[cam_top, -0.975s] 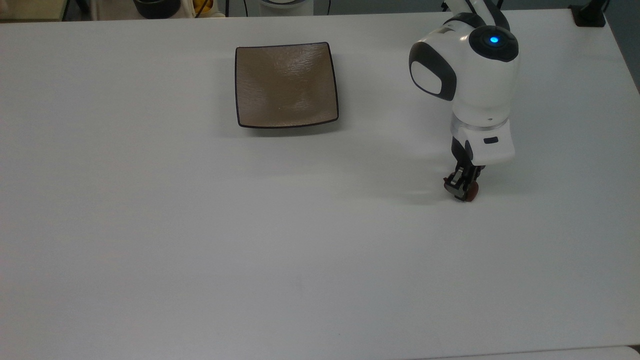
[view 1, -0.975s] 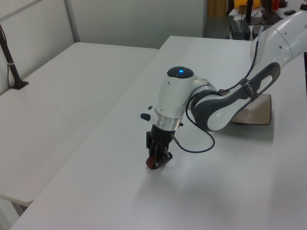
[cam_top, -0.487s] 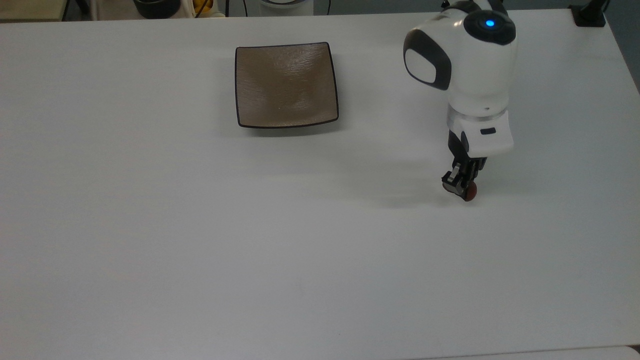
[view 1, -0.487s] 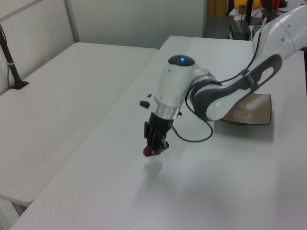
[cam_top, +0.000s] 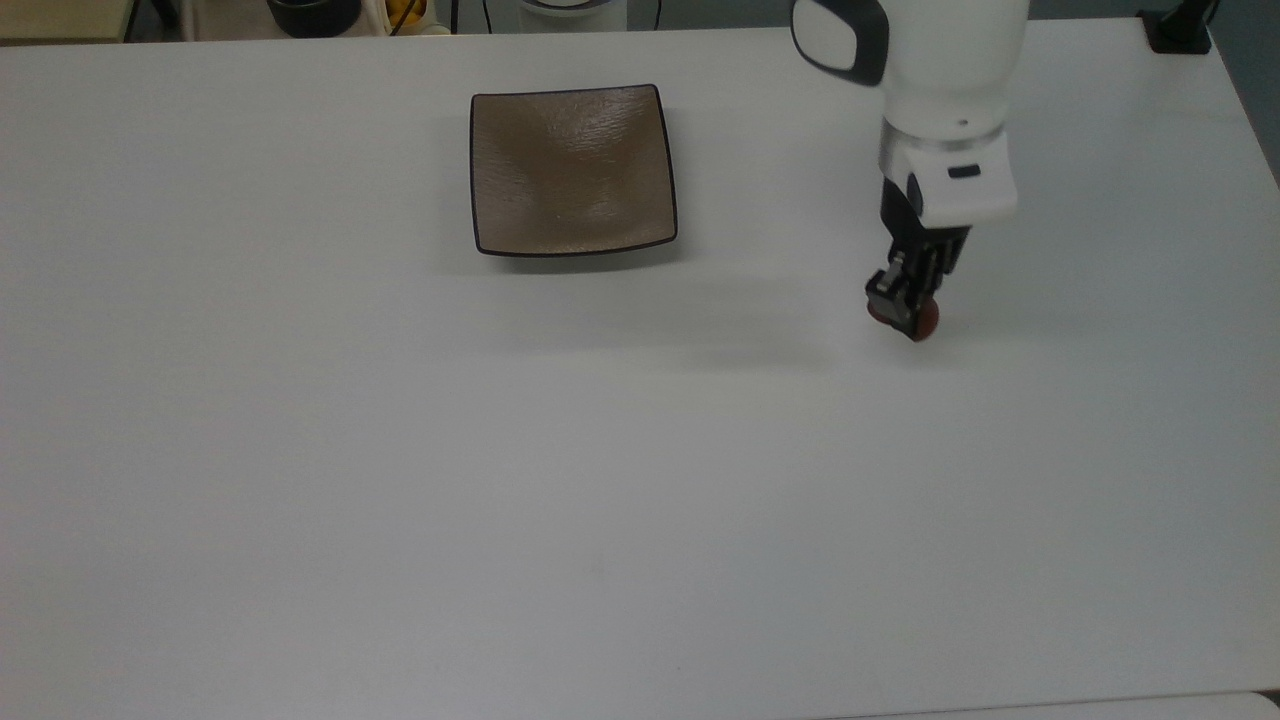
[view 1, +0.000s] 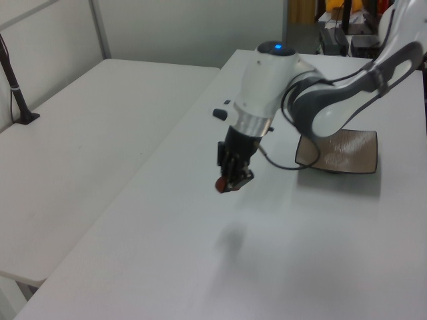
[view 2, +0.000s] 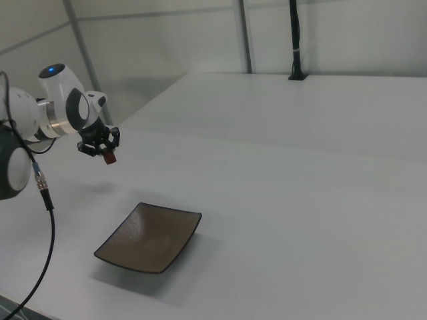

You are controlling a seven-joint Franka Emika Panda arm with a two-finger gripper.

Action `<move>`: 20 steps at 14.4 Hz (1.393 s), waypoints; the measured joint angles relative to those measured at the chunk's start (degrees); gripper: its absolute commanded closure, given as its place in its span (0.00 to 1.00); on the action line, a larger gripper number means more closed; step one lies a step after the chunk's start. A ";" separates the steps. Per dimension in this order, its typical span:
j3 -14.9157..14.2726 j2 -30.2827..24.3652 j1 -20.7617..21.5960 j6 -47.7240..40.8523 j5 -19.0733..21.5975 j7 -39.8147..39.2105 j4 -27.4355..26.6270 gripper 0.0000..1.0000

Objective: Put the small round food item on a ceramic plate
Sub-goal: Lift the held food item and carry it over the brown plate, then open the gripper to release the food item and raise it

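My two black fingers (cam_top: 893,283) pinch the small shiny dark red round food lump (cam_top: 920,320) up in the air over the white table (cam_top: 400,450), well apart from the square brown plate (cam_top: 572,170).

- A white table (cam_top: 400,500) is filling the foreground.
- A second white table (view 1: 87,140) is standing alongside.
- Pale wall panels (view 2: 167,40) are rising behind.

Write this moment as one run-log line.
phase: carry | gripper: shut on small round food item, lifted off table | ceramic plate: empty | next: move to plate
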 measured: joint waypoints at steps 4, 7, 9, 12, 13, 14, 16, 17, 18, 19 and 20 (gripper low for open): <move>-0.05 -7.11 -2.99 -3.88 2.67 0.00 -6.80 0.80; -0.19 -11.57 -5.07 -10.44 4.27 0.00 -9.87 0.80; -0.48 -14.39 -6.49 -15.89 4.65 0.04 -11.02 0.69; -1.56 -17.86 -9.61 -20.83 4.78 0.04 -13.80 0.69; -2.05 -18.36 -10.87 -21.15 4.78 0.04 -15.51 0.69; -2.49 -18.42 -11.82 -21.80 4.78 -0.06 -17.13 0.69; -2.77 -18.39 -13.55 -22.74 4.76 -1.70 -19.87 0.51; -2.84 -18.40 -14.50 -23.30 4.74 -2.80 -20.83 0.01; -2.91 -18.41 -15.38 -24.30 4.72 -3.91 -21.13 0.00; -2.93 -18.48 -15.91 -24.45 4.72 -4.61 -21.10 0.00; -2.93 -18.61 -16.05 -24.45 4.69 -4.76 -21.05 0.00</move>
